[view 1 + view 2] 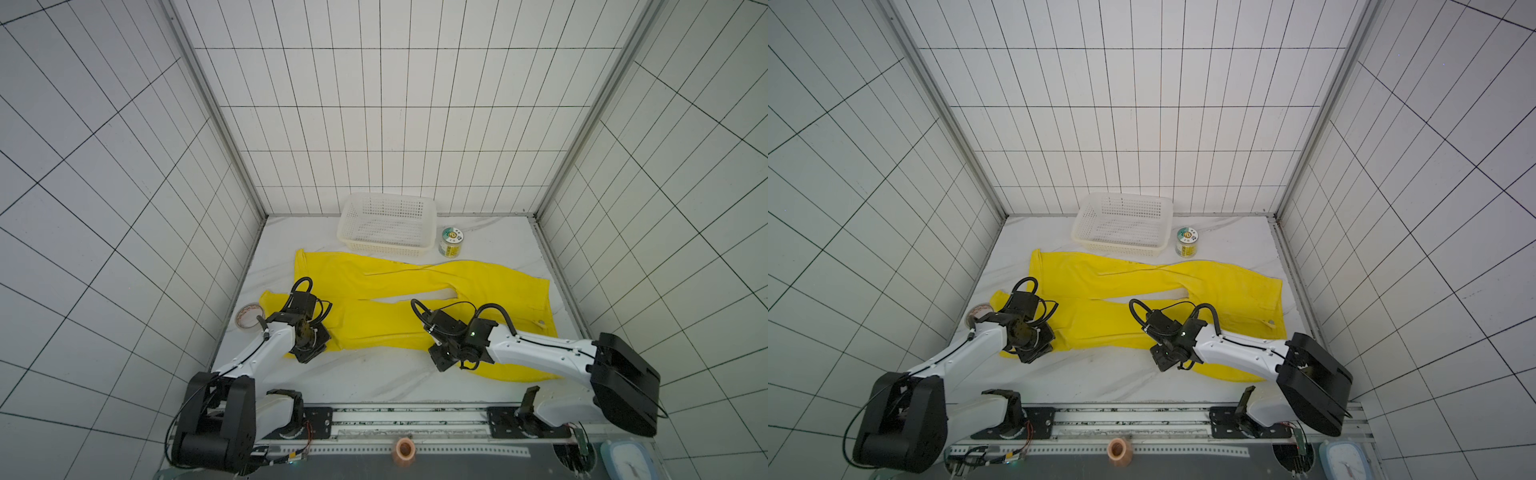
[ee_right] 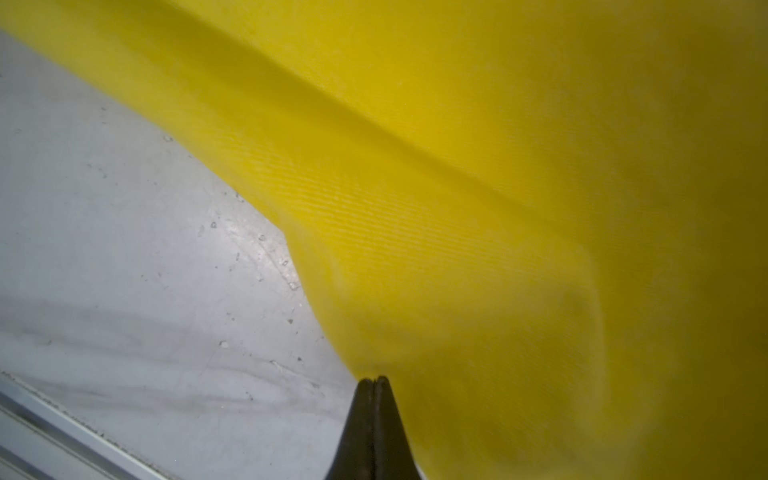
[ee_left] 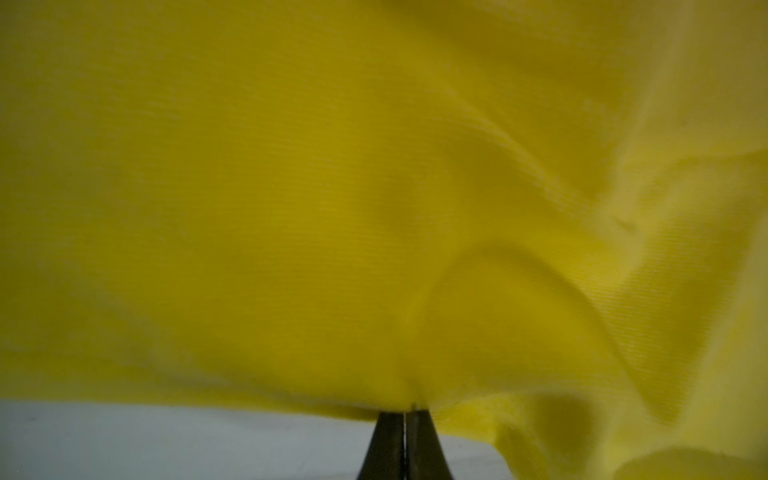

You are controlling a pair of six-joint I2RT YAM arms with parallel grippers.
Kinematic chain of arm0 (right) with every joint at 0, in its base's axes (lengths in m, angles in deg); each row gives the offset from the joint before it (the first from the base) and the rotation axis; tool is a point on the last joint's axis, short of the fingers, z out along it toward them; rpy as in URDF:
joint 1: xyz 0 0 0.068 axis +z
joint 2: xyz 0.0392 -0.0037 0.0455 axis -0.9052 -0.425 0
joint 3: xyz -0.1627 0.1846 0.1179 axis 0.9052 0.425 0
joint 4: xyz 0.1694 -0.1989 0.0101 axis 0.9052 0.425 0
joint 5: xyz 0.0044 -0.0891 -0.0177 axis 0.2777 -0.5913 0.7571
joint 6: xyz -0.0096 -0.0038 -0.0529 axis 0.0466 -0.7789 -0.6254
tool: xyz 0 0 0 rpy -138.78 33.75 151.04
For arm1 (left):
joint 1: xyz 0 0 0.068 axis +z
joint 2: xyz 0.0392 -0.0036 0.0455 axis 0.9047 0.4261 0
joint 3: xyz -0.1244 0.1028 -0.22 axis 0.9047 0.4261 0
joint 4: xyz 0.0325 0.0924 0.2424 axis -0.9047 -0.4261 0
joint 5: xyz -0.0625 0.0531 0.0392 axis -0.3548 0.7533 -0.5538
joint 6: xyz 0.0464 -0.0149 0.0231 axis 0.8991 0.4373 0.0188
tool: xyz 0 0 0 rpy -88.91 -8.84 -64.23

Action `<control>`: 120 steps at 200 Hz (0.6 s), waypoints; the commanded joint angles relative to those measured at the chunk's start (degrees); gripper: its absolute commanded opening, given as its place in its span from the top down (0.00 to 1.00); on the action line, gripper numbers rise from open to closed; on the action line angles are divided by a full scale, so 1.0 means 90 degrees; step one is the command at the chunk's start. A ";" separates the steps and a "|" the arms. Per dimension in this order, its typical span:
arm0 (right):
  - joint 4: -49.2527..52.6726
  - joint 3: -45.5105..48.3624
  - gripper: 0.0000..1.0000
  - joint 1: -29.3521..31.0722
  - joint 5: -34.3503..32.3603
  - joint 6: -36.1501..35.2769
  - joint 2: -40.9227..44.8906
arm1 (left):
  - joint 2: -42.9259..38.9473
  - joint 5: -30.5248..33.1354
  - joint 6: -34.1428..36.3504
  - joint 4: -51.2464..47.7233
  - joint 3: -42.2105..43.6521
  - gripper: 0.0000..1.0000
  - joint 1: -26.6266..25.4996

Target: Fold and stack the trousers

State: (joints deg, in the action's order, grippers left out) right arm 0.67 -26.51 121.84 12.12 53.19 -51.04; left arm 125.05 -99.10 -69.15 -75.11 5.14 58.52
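Note:
The bright yellow trousers [image 1: 395, 282] [image 1: 1121, 286] lie spread across the white table in both top views, legs pointing left and waist at the right. My left gripper [image 1: 309, 355] [image 1: 1030, 356] sits at the near edge of the nearer leg's end. In the left wrist view its jaws [image 3: 404, 413] are pressed together on the cloth's hem [image 3: 374, 249]. My right gripper [image 1: 442, 362] [image 1: 1163, 363] is at the near edge by the upper leg. Seen from the right wrist, it [image 2: 374, 380] is shut on the edge of the yellow cloth [image 2: 498, 208].
A white perforated basket [image 1: 386, 249] stands behind the trousers, with a small green-labelled can [image 1: 451, 242] to its right. A tape roll [image 1: 248, 318] lies at the table's left edge. A copper-coloured roll [image 1: 404, 451] and a clock [image 1: 629, 461] sit on the front rail.

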 commanded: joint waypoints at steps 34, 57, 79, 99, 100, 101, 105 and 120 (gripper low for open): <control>0.0398 0.0288 0.97 0.0145 0.0111 -0.0063 0.0215 | 0.0045 0.0557 0.0222 -0.0359 -0.0593 1.00 0.0010; 0.0285 0.0127 0.58 0.0180 -0.0031 -0.0191 0.0020 | 0.0007 0.0855 0.0354 -0.0624 -0.0888 1.00 0.0007; 0.0369 -0.0106 0.51 0.0347 -0.0296 -0.0146 -0.0480 | 0.0035 0.1063 0.0463 -0.0714 -0.1005 1.00 0.0029; 0.0497 -0.0136 0.52 0.0358 -0.0510 0.0025 -0.0938 | 0.0131 0.0928 0.0486 -0.0682 -0.1001 1.00 0.0043; 0.0501 -0.0137 0.52 0.0358 -0.0518 0.0032 -0.0955 | 0.0135 0.0919 0.0485 -0.0673 -0.1001 1.00 0.0042; 0.0498 -0.0132 0.52 0.0357 -0.0522 0.0040 -0.0964 | 0.0137 0.0900 0.0485 -0.0673 -0.1001 1.00 0.0047; 0.0487 -0.0146 0.52 0.0353 -0.0540 0.0062 -0.1020 | 0.0157 0.0843 0.0480 -0.0657 -0.0992 1.00 0.0042; 0.0439 -0.0223 0.58 0.0350 -0.0614 0.0063 -0.1087 | 0.0159 0.0675 0.0434 -0.0626 -0.0953 0.98 0.0041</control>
State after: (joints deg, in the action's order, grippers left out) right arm 2.25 -27.25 124.83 9.46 52.71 -57.95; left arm 125.99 -92.30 -65.24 -80.27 -3.06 58.63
